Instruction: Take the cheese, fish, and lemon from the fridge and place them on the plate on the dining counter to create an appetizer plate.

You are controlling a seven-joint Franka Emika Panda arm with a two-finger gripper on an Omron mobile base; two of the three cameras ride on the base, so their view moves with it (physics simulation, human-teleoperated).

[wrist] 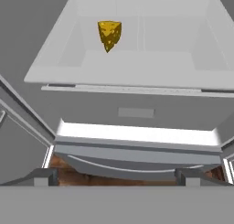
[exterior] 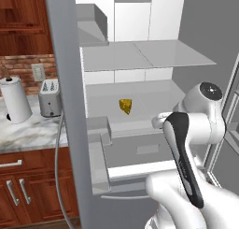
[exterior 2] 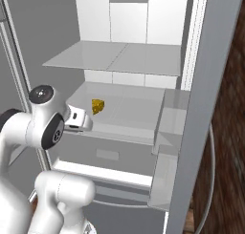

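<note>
- The fridge [exterior: 140, 60] stands open, its white inside facing the arm.
- The cheese [exterior: 125, 105] sits alone on the lower glass shelf [exterior: 154, 95], toward the shelf's left side as the left base view shows it, well back from the front edge.
- In the hand view the cheese [wrist: 109, 34] is near the top centre, resting on the shelf with its point turned down in the picture.
- Above it is a second glass shelf [exterior: 144, 55].
- Below the lower shelf is the bottom drawer [wrist: 137, 113], shut, with a small grey plate on its front.
- The fingers [wrist: 116, 176] are spread wide, one tip [wrist: 43, 176] at each lower corner of the hand view, and they hold nothing.
- The hand is in front of the drawer, short of the shelf and apart from the cheese.
- To the left of the fridge, on the marble table [exterior: 28, 130] by the brick wall, stand a toaster [exterior: 49, 98] and a paper-towel roll [exterior: 15, 99].
</note>
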